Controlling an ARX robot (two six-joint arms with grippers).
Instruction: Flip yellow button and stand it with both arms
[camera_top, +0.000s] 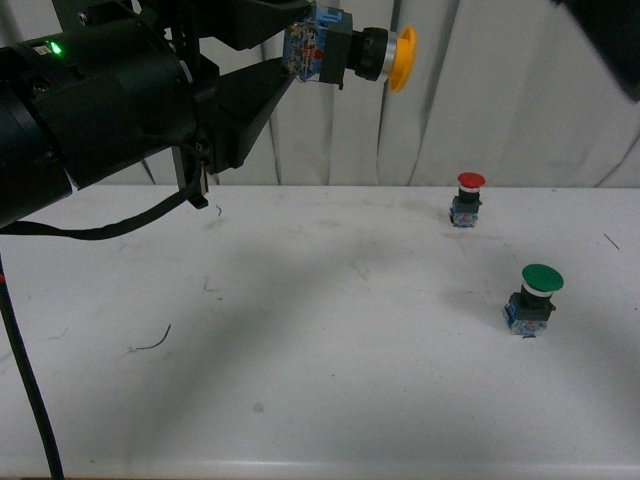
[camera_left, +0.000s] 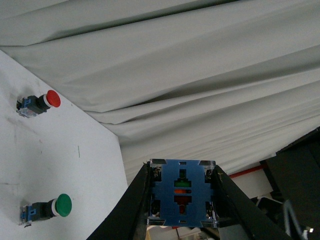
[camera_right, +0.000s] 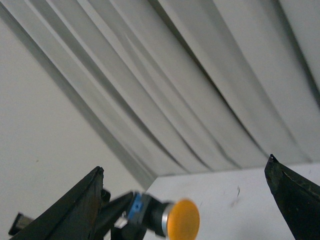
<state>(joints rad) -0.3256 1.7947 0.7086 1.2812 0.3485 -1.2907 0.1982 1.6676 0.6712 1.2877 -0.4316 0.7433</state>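
A pale, pleated curtain (camera_top: 500, 100) hangs behind a white tabletop (camera_top: 300, 350) marked by a few scuffs and stray threads. A red button (camera_top: 468, 197) and a green button (camera_top: 535, 295) stand upright on the robot's right side of that surface, well apart from each other, and neither belongs to the job.

The yellow button (camera_top: 365, 52) is off the tabletop and high in the air in front of the curtain. It lies on its side, with its blue base toward the left arm and its cap pointing toward the right arm. The lift looks done and the flip seems about half made. The handover to the other arm and the upright placement on the tabletop are not yet done.

The left end effector (camera_top: 300, 55) reaches up and across from the robot's left. It is clenched on the button's blue base, and the left wrist view shows one black finger (camera_left: 135, 200) pressed against each side of that block.

Only a dark edge of the right arm (camera_top: 600, 40) shows in the top corner of the front view. The right end effector (camera_right: 185, 164) is spread wide and grips nothing. Its wrist view shows the yellow cap facing it, near the gap between the fingers but not inside it. To take the button it would probably have to close in around the cap or collar.
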